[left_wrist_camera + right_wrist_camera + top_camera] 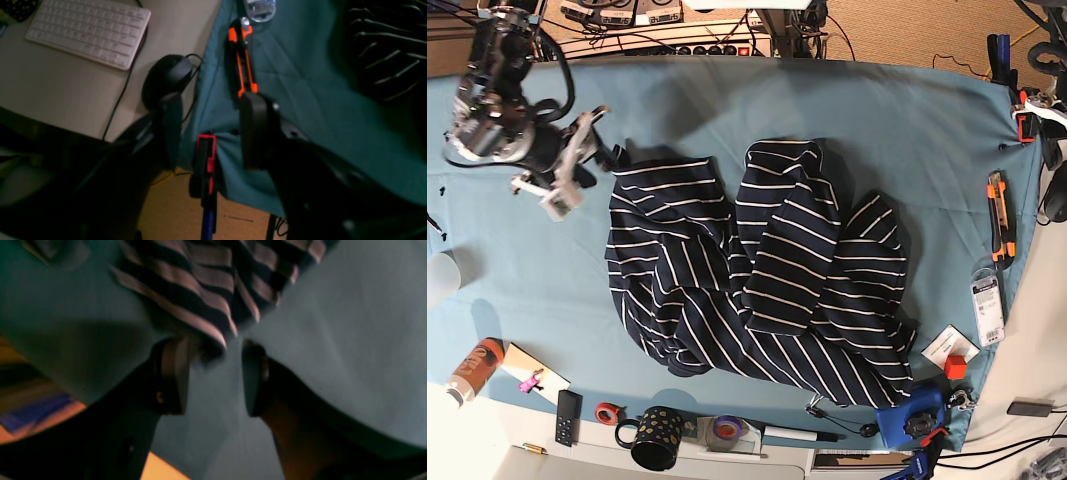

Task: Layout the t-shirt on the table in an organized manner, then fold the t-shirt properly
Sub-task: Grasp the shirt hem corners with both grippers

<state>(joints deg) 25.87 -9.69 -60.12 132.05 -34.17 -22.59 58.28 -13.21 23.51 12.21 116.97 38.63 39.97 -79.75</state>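
The t-shirt (757, 270), dark navy with thin white stripes, lies crumpled in a heap at the middle of the teal-covered table (527, 280). My right gripper (607, 145) hovers at the heap's upper left corner. In the right wrist view this gripper (213, 373) is open, and a striped hem of the t-shirt (200, 290) sits just beyond its fingertips with nothing between them. My left gripper (213, 130) is open and empty over the table's corner, well away from the t-shirt (387, 50), whose edge shows at the far upper right.
An orange box cutter (243, 60) lies on the cloth ahead of the left gripper, and a red-and-black clamp (205, 156) grips the table edge below it. A mouse (168, 78) and keyboard (90, 31) sit beside it. A mug (655, 437), tape rolls and a can (472, 370) line the near edge.
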